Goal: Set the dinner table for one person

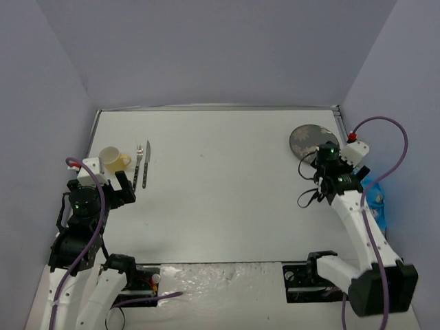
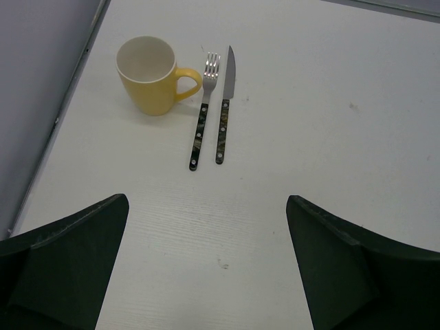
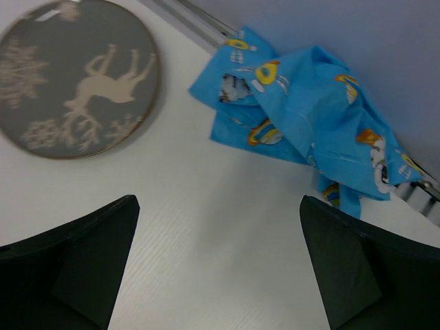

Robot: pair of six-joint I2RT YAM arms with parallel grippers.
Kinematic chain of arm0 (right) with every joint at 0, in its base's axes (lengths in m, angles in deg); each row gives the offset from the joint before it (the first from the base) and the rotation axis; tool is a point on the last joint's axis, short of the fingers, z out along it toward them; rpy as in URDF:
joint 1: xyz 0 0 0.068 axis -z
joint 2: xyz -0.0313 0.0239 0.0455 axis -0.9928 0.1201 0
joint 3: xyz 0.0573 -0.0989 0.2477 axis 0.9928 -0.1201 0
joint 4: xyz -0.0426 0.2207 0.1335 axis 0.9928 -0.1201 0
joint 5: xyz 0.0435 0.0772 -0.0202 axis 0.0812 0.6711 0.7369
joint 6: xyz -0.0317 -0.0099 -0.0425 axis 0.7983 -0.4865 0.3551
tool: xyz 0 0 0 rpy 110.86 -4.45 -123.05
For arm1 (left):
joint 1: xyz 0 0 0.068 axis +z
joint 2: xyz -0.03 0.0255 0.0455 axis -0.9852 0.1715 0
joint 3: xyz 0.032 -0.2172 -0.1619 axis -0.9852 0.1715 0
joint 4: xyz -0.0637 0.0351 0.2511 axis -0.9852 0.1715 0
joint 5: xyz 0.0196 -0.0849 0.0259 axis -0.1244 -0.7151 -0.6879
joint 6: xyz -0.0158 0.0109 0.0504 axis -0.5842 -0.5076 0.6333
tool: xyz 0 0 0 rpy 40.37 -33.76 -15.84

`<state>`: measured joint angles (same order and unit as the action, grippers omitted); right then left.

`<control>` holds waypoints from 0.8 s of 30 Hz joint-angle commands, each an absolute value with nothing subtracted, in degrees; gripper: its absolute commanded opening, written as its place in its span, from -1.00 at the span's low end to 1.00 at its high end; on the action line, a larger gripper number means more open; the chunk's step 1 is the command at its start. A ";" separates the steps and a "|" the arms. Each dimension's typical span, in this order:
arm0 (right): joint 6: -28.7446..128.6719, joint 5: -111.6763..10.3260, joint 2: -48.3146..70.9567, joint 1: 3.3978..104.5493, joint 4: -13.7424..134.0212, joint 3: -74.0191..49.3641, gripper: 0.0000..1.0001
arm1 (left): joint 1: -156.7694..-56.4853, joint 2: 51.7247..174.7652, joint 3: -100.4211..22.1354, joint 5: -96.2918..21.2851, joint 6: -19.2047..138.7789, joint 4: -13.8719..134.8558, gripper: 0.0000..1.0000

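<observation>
Left claw (image 2: pixel 206 199) and right claw (image 3: pixel 220 199) released over white rectangular bench (image 1: pixel 220 185).
Yellow ceramic mug (image 2: pixel 148 75), dark-handled fork (image 2: pixel 203 113), dark-handled knife (image 2: pixel 225 103) at left edge; grey round deer plate (image 3: pixel 75 75), blue printed cloth (image 3: pixel 302 110) at right edge.

The dinner table (image 1: pixel 227 185) is a large, flat, white rectangular top lying level. A thin metal rim (image 1: pixel 206 107) edges it, visible along the far and left sides. Close up, the table (image 2: pixel 323 144) surface shows a fine, faint grain and a few small dark specks. Pale grey walls (image 1: pixel 206 48) enclose it on three sides.
</observation>
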<state>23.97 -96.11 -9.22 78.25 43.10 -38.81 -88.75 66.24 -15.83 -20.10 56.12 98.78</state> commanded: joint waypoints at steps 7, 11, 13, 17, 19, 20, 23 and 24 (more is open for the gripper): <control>15.79 -110.16 16.94 88.46 46.41 -31.89 1.00 | -89.68 66.35 -17.42 -18.91 55.80 96.95 0.94; 16.98 -113.16 22.45 89.76 48.56 -30.51 1.00 | -90.07 65.97 -17.34 -18.88 55.81 97.14 0.94; 17.49 -112.92 25.08 91.14 49.13 -29.69 1.00 | -90.15 66.02 -17.34 -19.02 55.81 97.20 0.94; 20.13 -111.65 28.52 93.31 52.48 -28.98 1.00 | -90.32 66.14 -17.34 -19.31 55.81 97.22 0.94; 21.29 -109.89 30.80 94.71 53.82 -28.56 0.99 | -90.41 66.32 -17.34 -19.31 55.81 97.14 0.94; 21.91 -109.32 31.42 95.17 54.64 -28.68 0.95 | -90.41 66.44 -17.34 -19.35 55.81 97.14 0.94; 23.74 -108.18 32.66 95.75 56.62 -28.97 0.61 | -90.40 66.69 -17.34 -19.31 55.81 97.13 0.94; 24.19 -107.91 32.80 95.70 56.76 -28.88 0.45 | -90.36 66.78 -17.34 -19.31 55.81 97.08 0.94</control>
